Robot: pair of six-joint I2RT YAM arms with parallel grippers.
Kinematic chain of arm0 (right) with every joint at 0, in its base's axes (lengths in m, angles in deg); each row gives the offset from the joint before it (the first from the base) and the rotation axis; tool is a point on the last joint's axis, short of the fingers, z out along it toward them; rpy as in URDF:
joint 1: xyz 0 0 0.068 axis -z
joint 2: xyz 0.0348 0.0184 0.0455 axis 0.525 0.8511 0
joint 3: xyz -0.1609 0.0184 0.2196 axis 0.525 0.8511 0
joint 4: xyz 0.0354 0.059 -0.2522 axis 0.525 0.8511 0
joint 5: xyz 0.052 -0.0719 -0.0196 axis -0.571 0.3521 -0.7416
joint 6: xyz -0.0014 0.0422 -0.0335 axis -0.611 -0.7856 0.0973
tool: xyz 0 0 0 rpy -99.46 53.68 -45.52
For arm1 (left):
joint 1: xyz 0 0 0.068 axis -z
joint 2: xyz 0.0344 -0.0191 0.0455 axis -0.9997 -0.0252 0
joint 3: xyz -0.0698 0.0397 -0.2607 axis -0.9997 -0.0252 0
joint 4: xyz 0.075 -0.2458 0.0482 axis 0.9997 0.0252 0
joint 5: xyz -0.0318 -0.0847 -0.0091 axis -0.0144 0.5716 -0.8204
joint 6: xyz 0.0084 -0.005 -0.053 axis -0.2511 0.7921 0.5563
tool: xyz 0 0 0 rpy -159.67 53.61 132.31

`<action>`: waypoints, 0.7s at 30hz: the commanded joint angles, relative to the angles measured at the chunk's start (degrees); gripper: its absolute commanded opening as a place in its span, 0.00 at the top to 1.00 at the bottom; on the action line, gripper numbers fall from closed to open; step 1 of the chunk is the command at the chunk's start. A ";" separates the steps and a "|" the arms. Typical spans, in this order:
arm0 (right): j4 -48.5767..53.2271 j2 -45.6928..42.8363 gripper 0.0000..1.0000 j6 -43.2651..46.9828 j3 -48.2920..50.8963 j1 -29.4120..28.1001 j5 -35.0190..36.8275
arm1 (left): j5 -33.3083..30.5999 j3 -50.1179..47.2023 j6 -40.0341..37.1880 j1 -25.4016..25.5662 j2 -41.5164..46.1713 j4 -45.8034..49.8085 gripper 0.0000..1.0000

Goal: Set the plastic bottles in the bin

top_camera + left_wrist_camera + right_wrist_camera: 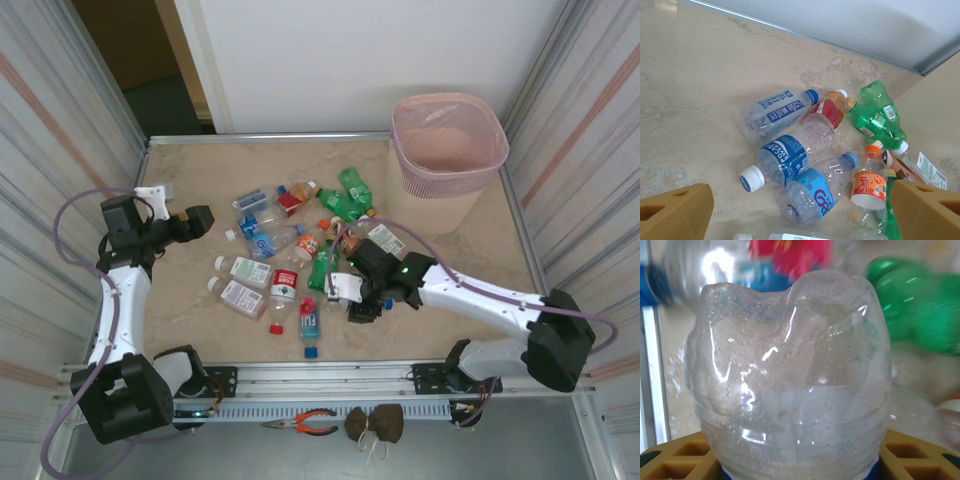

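Bottles [262,240] lie scattered on the table [190,175], the nearest right beside the pink bin [448,150] at its far right corner. Left jaws stand wide open beside them; right jaws grip a clear bottle [790,380] at the pile's near edge.

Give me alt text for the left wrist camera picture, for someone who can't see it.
Crushed plastic bottles lie clustered on a beige marbled table, seen between the left gripper's wide-open tan fingertips at the bottom corners. Several are clear with blue labels; a green bottle and an orange-capped bottle lie at the right.
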 commanded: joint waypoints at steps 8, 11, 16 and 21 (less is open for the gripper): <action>5.08 -3.52 0.52 -21.39 -21.59 11.00 -1.26 | 1.52 -0.41 0.70 -0.41 1.20 -0.72 0.08; 3.94 -2.04 0.52 -25.52 -28.29 14.79 -1.46 | 1.64 -0.56 0.79 -0.46 1.20 -0.88 0.08; 5.60 3.93 0.55 -30.16 -41.53 20.71 -0.72 | 1.46 -0.60 0.78 -0.42 1.75 -0.73 0.08; 4.94 8.67 0.55 -32.86 -50.71 28.95 -1.62 | 1.45 -0.81 0.72 -0.41 2.16 -0.80 0.08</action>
